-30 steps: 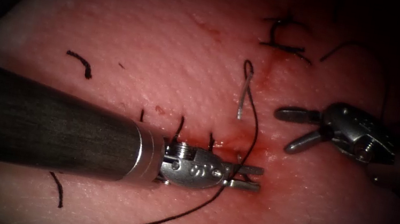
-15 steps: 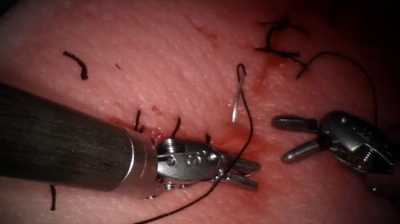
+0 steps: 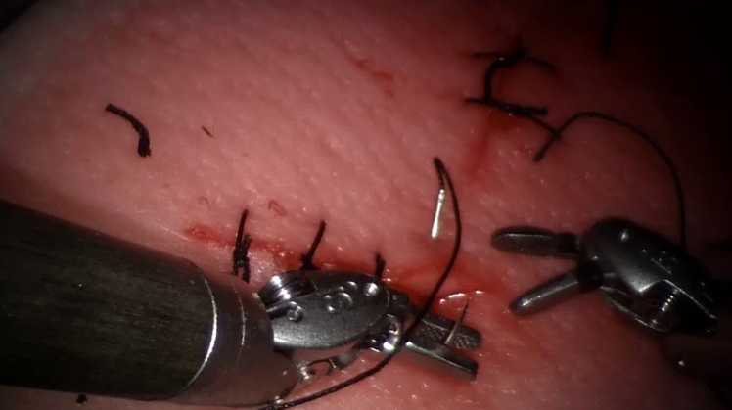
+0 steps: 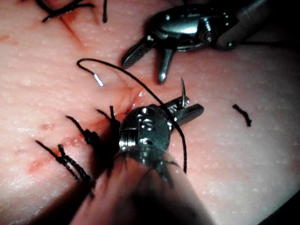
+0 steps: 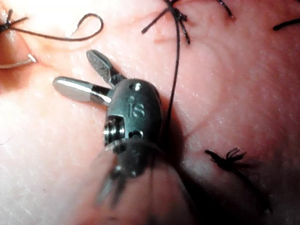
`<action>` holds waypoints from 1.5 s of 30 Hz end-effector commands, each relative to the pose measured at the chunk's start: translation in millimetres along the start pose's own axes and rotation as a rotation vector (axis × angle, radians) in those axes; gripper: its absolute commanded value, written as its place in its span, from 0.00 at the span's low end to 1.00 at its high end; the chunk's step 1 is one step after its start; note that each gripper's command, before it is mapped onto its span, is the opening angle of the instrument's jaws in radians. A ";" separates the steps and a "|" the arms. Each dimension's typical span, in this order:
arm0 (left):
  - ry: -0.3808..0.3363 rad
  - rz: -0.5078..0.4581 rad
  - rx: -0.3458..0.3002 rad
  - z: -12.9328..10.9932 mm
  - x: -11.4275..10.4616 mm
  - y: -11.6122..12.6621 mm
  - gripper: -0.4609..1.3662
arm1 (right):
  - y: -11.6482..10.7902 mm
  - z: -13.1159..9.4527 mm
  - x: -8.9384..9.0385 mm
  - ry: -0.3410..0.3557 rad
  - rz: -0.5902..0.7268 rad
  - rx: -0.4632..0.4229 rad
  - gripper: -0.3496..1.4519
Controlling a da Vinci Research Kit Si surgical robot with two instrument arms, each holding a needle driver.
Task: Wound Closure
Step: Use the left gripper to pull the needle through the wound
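Clamped in the left gripper (image 3: pixel 454 341) near its pointed end, the needle (image 3: pixel 437 215) is seen passing through the tissue (image 3: pixel 236 94) at the cut (image 3: pixel 434 271), its swaged end standing free above the surface just beyond the cut. Thread (image 3: pixel 450 239) is looped from that end down past the left gripper. The right gripper (image 3: pixel 514 270) is held apart and empty, right of the cut.

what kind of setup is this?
Likely a bench suturing practice rig: pale tissue bearing tied stitches, a curved needle held in the left claw, the right claw open, holding nothing.
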 end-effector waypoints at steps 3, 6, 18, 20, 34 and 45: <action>-0.004 -0.140 -0.025 0.2 0.3 0.8 0.06 | -0.1 0.2 -0.5 -0.002 0.014 0.000 0.57; -0.003 -0.297 -0.038 0.1 0.5 1.4 0.06 | -0.2 0.3 -0.8 -0.003 0.023 -0.001 0.55; -0.023 -0.580 -0.127 -2.4 2.7 5.8 0.06 | -0.4 0.5 -1.5 -0.004 0.035 -0.002 0.52; -0.021 -0.502 -0.132 -3.0 3.1 6.9 0.06 | -0.4 0.6 -1.6 -0.004 0.034 -0.003 0.51; 0.054 0.679 0.070 -6.0 6.6 12.0 0.06 | -0.5 0.7 -1.9 -0.005 0.031 -0.004 0.47; 0.169 0.932 0.187 -9.2 12.1 14.0 0.06 | -0.7 0.9 -2.5 -0.006 0.026 -0.005 0.43</action>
